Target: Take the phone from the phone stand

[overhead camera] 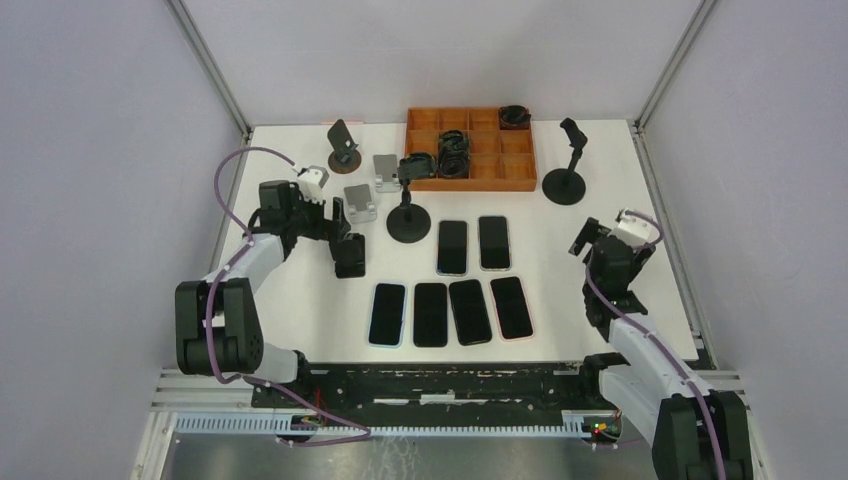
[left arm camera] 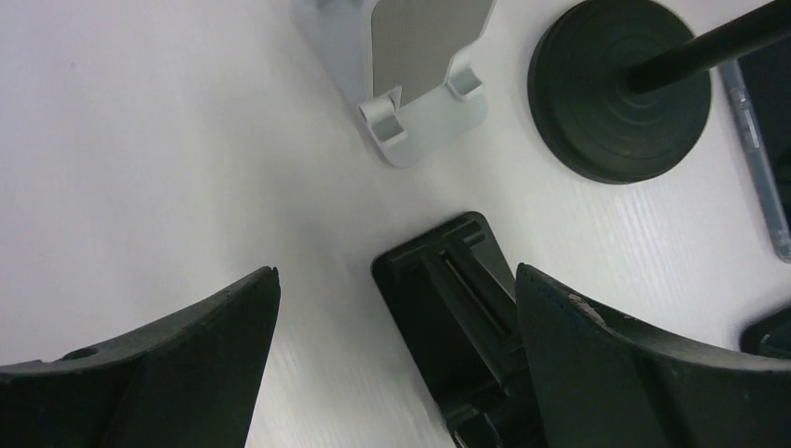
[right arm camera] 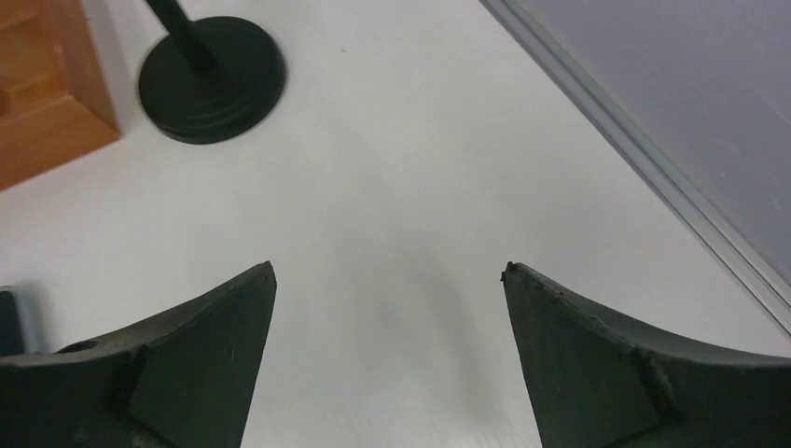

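Presently left tool spread wide over small black stand on counter; right tool likewise spread, near counter's right edge.

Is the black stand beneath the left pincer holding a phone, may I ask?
Empty: the black stand shows a bare slotted cradle.

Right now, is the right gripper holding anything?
No, the right gripper stands open, and the right wrist view shows only bare white table between its fingers.
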Motion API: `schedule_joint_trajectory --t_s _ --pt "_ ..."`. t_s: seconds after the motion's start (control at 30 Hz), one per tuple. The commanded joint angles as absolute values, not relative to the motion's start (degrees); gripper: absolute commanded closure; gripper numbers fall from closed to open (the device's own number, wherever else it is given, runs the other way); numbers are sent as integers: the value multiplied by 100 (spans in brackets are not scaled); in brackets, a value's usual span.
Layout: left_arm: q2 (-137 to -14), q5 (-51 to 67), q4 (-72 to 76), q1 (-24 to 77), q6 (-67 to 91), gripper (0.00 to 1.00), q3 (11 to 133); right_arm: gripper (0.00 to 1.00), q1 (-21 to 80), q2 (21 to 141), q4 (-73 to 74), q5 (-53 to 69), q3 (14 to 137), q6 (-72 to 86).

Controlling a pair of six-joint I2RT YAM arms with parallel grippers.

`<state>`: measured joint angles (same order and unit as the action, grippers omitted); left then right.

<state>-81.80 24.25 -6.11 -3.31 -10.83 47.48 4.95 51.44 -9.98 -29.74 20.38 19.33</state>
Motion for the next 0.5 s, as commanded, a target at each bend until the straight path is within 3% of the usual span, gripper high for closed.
schedule_joint_trajectory --t_s 0.0,0.1,0.27,0.4,0.47 --pt "-8244 2382 1478 -356 -639 0 3963 2 642 5138 -3522 -4477 1166 1031" --pt "-8367 2455 2290 -358 -602 0 3597 2 642 5659 -4020 -4540 934 818" --pt "-8732 2294 3732 -355 -530 0 3049 2 674 6603 -6061 -4270 309 184" --pt "-8896 2210 4352 -354 -468 0 2735 2 751 6990 -6615 -4387 472 -489" --pt "-8816 2171 4516 -356 -465 0 2627 2 781 6929 -5957 -4541 665 -433"
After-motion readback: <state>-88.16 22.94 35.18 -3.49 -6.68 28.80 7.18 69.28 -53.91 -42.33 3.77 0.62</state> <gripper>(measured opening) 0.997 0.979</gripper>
